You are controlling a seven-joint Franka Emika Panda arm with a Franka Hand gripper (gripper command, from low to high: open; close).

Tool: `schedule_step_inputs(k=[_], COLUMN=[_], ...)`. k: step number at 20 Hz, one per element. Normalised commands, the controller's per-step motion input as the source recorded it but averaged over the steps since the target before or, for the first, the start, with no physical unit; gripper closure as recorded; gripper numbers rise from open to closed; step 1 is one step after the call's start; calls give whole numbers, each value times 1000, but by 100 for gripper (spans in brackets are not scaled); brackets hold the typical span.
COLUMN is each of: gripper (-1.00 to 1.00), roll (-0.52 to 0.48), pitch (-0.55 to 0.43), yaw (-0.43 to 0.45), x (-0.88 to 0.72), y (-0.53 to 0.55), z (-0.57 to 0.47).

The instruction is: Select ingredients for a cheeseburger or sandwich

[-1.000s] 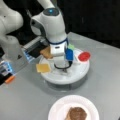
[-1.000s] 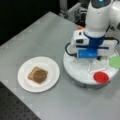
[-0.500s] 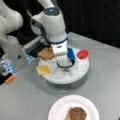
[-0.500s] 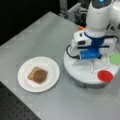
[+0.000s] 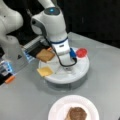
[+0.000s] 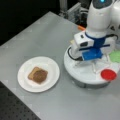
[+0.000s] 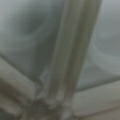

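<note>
A white paper plate (image 5: 56, 110) (image 6: 51, 67) carries a tan bread slice (image 6: 32, 73) with a round dark-brown patty (image 5: 77, 113) (image 6: 40, 76) on top. On the white round tray (image 5: 82, 71) (image 6: 82, 77) lie another tan bread slice (image 5: 45, 55) and a yellow cheese slice (image 5: 45, 71). My gripper (image 5: 68, 71) (image 6: 100, 65) is lowered onto the middle of the tray, to the right of the cheese in a front view. It looks open with nothing between its fingers. The wrist view shows only the white tray surface close up.
A red disc (image 5: 81, 52) (image 6: 108, 74) and a green piece (image 6: 116, 56) also lie on the tray. Grey and blue equipment (image 5: 15, 60) stands at a front view's left, with an orange piece (image 5: 10, 79) beside it. The table (image 6: 37, 32) is grey.
</note>
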Motion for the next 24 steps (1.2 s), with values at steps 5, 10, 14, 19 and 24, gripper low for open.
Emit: schedule_step_inputs(k=[5,10,14,19,24], gripper=[-100,-100,-100,-100,-100], roll=[11,-24,-39,-10,-3], pitch=[-39,-93,-142,-157,-152], yaw=[391,403,473,500,364], x=[-261,-214,-122,-38,-12], y=[164,142,130,87,30], z=[-294,-321,-319,-302,-292])
